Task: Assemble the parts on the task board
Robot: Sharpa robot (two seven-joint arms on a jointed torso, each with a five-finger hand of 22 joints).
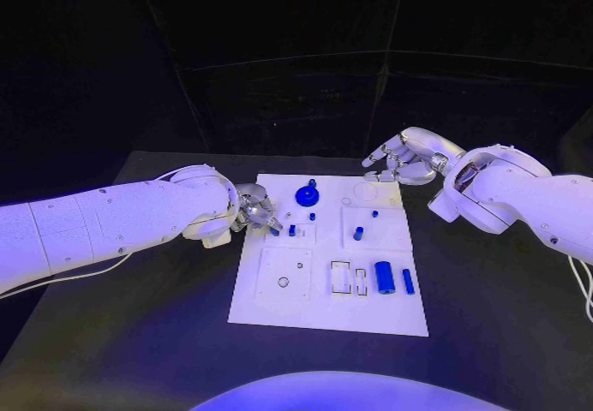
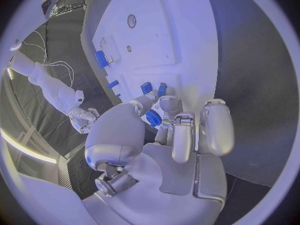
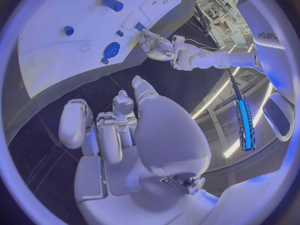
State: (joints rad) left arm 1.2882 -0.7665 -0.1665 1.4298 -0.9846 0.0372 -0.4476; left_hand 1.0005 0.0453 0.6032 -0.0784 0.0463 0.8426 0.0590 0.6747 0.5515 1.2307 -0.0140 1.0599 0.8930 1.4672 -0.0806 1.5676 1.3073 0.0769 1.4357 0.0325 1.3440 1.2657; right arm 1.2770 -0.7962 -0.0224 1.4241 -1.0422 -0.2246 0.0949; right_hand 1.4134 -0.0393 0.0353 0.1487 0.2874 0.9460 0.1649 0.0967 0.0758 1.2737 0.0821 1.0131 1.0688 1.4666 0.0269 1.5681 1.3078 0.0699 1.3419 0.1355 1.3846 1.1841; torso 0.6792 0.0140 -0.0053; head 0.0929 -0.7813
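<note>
The black table [image 1: 494, 291] carried the white board [image 1: 324, 300] at its middle. The left arm [image 1: 99, 224] reached in to the board's left edge, and the right arm [image 1: 531, 195] hung over the table's far right. The left hand [image 1: 256, 214] was at the board's upper left, fingers drawn together over a small blue part [image 2: 154, 117]; it seemed to pinch that part, though the fingers hid most of it. The right hand [image 1: 402, 157] hovered above the board's far right corner, its fingers curled loosely and somewhat apart, holding nothing. On the board, a round blue knob [image 1: 307, 195] stood near the far edge, a cylinder [image 1: 385, 277] and a thinner bar [image 1: 408, 281] lay side by side at the near right, and a short peg [image 1: 358, 233] sat between them and the knob.
</note>
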